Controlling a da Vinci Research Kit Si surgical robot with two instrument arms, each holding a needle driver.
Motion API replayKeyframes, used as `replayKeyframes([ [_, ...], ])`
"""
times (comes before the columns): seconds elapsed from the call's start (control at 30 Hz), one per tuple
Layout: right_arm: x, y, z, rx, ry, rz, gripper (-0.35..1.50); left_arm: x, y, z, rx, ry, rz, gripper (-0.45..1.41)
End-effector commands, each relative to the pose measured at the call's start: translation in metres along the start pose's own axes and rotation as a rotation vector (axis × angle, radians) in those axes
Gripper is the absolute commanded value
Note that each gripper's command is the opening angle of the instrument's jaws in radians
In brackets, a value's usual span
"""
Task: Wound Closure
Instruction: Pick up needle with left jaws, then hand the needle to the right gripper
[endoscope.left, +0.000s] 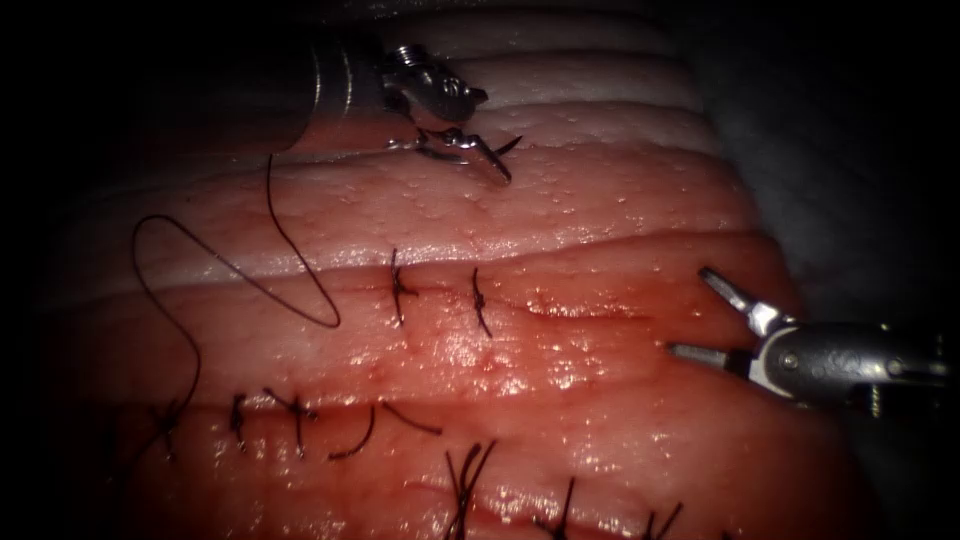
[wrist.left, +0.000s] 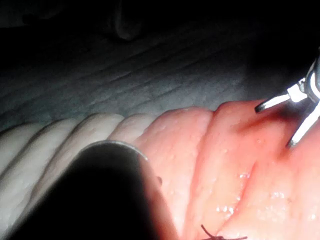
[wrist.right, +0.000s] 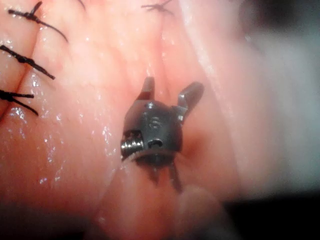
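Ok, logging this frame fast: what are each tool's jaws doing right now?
Left tool: jaws open, the needle at the lower jaw, held above the tissue, not in it.
Right tool: jaws open, holding nothing, right of the cut.

The one mark that might be read is a small stamped figure on the metal wrist block of the right arm's hand (wrist.right: 167, 95), seen in the right wrist view. It looks like a single digit, perhaps a 6 or a 5, though I cannot tell which. No other text, label, brand or sign can be read on anything else.
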Motion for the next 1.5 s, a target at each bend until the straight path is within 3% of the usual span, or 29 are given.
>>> replayKeyframes([
  [0.03,0.0,-0.0006,0.0009,0.001,0.002,0.0,1.13,0.0003,-0.0006,0.001,0.002,-0.008,0.001,0.63],
  [0.63,-0.0003,-0.0015,0.0015,-0.004,-0.005,-0.005,1.13,-0.0013,-0.0046,0.0097,-0.107,-0.145,-0.044,0.49],
  [0.73,-0.0003,-0.0015,0.0016,-0.004,-0.005,-0.005,1.13,-0.0018,-0.0047,0.0103,-0.129,-0.156,-0.045,0.09],
  [0.8,-0.0003,-0.0015,0.0016,-0.004,-0.005,-0.005,1.13,-0.0018,-0.0049,0.0104,-0.132,-0.153,-0.042,-0.45],
  [1.1,-0.0003,-0.0013,0.0016,-0.004,-0.007,0.002,1.11,-0.0022,-0.0049,0.0093,-0.184,-0.145,-0.001,-0.45],
  [1.27,0.0,-0.0005,0.0019,0.012,-0.003,0.054,1.11,-0.0022,-0.0039,0.006,-0.123,-0.075,0.063,-0.45],
  [1.5,0.0005,0.0013,0.0028,0.098,0.033,0.222,1.08,-0.0013,0.0001,0.001,-0.073,0.072,0.191,-0.45],
])
